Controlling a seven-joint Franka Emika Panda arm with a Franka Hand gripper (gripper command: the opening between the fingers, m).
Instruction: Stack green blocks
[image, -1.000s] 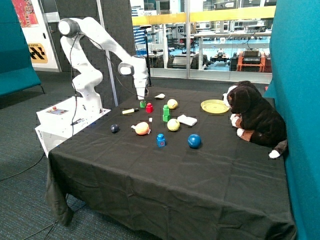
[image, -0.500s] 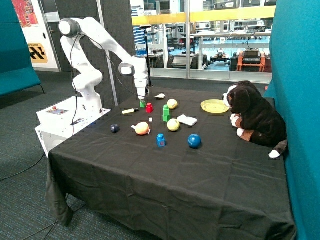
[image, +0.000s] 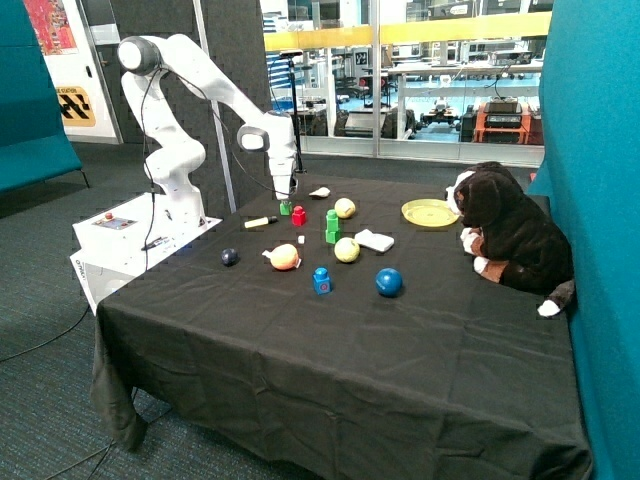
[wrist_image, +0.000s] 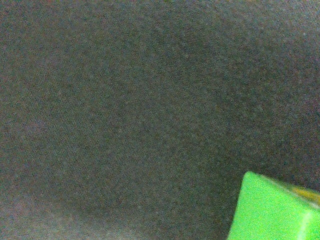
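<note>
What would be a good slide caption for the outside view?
The arm's tool closes on a single green block beside the red block, two green blocks already stacked nearby.

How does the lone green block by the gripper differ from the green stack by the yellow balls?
The lone green block is one brick high; the green stack is taller, apparently two bricks. The lone block sits in the gripper, beside the red block; the stack stands apart. Both are bright green.
</note>
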